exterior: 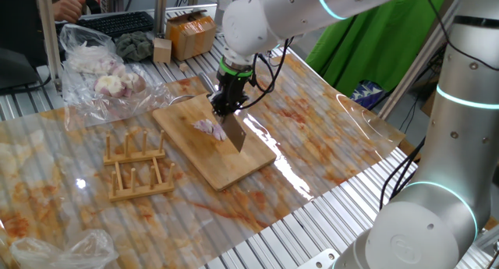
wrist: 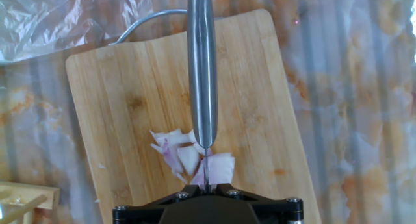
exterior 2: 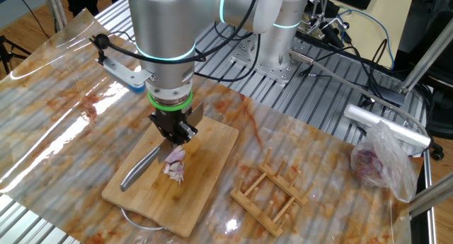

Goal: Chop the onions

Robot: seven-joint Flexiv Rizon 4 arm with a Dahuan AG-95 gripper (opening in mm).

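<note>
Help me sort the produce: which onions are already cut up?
The onions on the wooden board, lying as loose slices under the knife. The others remain whole inside the plastic bag.

Bright, even overhead lighting, white glare streaks on the plastic table cover [exterior: 335,156] near its right edge, soft short shadows, sharp fixed views, hand view slightly soft along its lower edge
</note>
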